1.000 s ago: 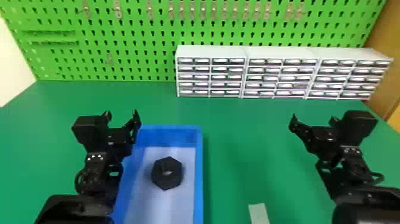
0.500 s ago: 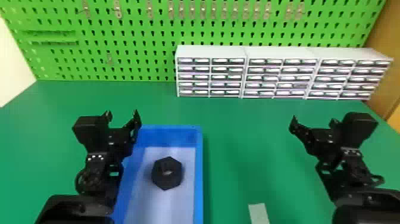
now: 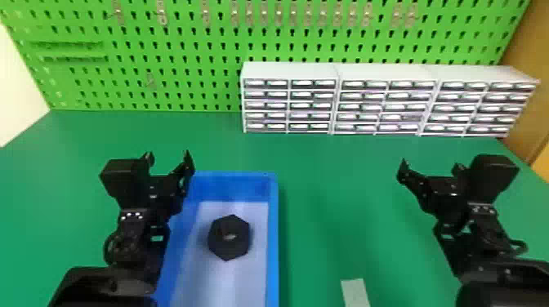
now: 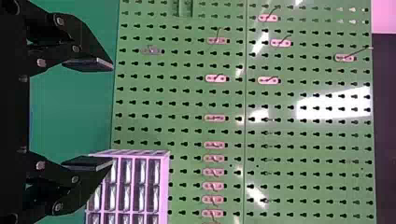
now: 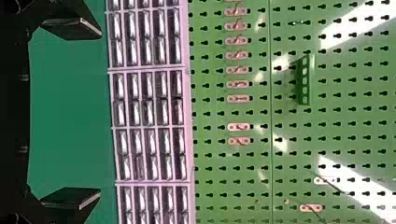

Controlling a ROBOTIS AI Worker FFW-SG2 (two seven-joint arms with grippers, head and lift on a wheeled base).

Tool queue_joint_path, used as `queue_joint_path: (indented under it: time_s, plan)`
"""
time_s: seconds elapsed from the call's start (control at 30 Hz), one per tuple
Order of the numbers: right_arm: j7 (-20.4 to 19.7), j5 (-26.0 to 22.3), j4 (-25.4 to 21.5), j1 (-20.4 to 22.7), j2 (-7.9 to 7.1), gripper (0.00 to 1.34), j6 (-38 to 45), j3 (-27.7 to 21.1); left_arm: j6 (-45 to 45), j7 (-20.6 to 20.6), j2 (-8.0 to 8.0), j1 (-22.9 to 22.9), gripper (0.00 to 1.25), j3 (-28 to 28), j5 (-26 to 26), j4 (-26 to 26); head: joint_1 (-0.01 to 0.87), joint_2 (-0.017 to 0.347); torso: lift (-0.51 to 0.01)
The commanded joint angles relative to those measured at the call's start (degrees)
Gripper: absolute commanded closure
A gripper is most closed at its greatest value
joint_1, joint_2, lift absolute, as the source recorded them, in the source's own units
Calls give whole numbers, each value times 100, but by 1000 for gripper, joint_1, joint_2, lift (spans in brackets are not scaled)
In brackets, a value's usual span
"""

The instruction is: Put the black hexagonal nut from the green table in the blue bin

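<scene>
1. The black nut with six sides [image 3: 228, 248] is inside the long blue plastic bin [image 3: 273, 245]. It looks like it lies flat on the pale floor of the bin, with its hole facing up. It looks well apart from the bin's far wall.

2. The big job looks done to me. The nut is in the bin and off the smooth green table [image 3: 326, 175]. I think there is nothing left to pick up or carry.

3. The black left gripper [image 3: 168, 157] is open, with a wide gap between its two flat fingers. It holds nothing. It is up by the bin's far left corner.

4. The black right gripper [image 3: 431, 165] is open too, and it is empty. It is over the right part of the table, well apart from the bin and the nut.

5. If anything is left, I guess it is just to keep both arms out of the way. The left arm is close to the bin, so a bad swing could bump it.

6. Some parts are hard to see. The near end of the bin is cut off at the bottom. The left arm covers some of the bin's left side. The underside of the nut is hidden, so I can't be sure how it sits.

7. A small pale strip [image 3: 354, 292] on the table is cut off at the bottom too. I can't tell what it is.
</scene>
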Motion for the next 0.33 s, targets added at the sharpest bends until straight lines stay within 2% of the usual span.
queue_joint_path:
  time_s: [0.0,0.3]
  plan:
    - [0,-17,9,2,0,113,0,-1,0,0,0,0,527,16,-11,0,657,57,-95]
    - [0,-34,26,2,9,116,0,-1,9,0,0,0,527,7,-11,9,657,57,-95]
